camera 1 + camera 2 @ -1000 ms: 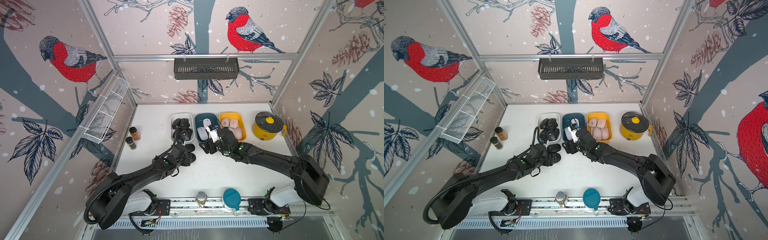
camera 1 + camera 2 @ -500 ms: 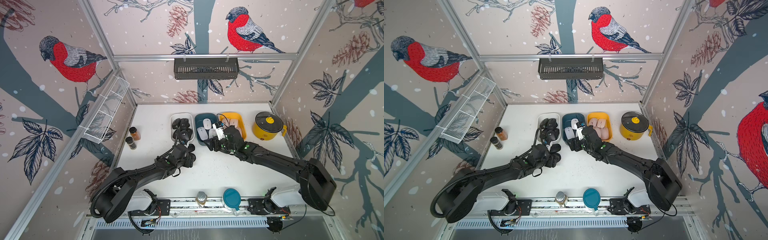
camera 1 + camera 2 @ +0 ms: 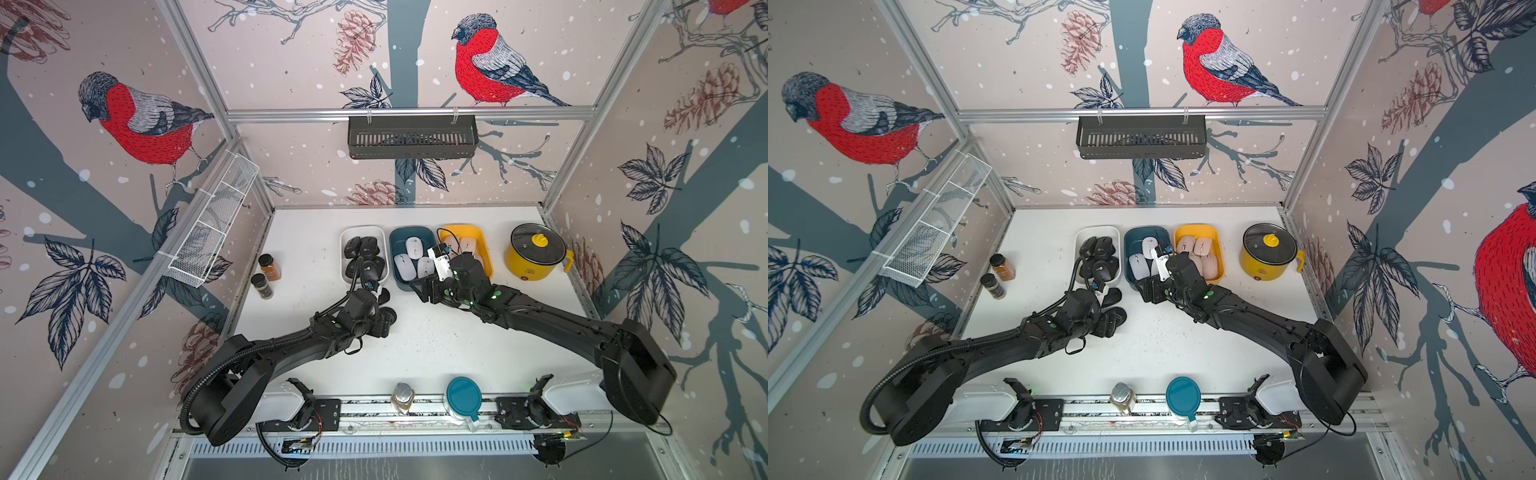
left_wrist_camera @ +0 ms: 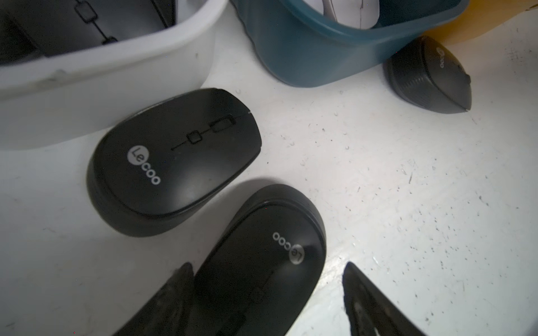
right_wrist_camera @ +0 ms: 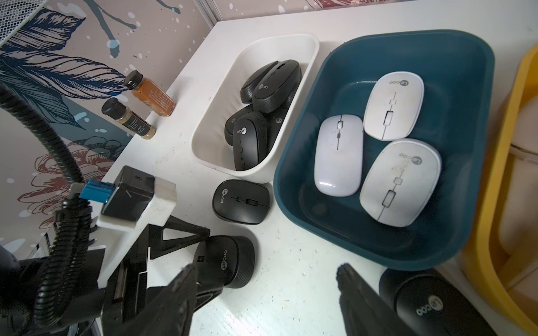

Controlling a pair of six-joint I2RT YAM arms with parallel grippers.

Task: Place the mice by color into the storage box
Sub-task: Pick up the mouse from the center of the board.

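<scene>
Between the fingers (image 4: 182, 288) of the left end effector (image 4: 267, 267), at 6 o'clock of the white box (image 3: 362, 229) in both top views: one black mouse (image 4: 270, 227). One finger against its side, bare surface (image 4: 407, 203) visible between it and the other finger; jaws parted, no firm hold shown. Second loose black mouse (image 4: 174, 163) at 12 o'clock of the first, just beside the white box's near wall. Third loose black mouse (image 5: 422, 302) at 5 o'clock of the teal box (image 3: 398, 249). Right end effector (image 5: 266, 266) parted over bare surface at 6 o'clock of the teal box, nothing between its fingers. Already sorted: black mice (image 3: 368, 249) in the white box, white mice (image 3: 414, 247) in the teal box, pink mice (image 3: 1202, 248) in the yellow box (image 3: 461, 227). Farther out: yellow pot (image 3: 534, 253) at 3 o'clock of the boxes, two spice jars (image 3: 269, 266) at 9 o'clock, round teal lid (image 3: 463, 395) and small jar (image 3: 402, 397) at 6 o'clock on the front rail.
</scene>
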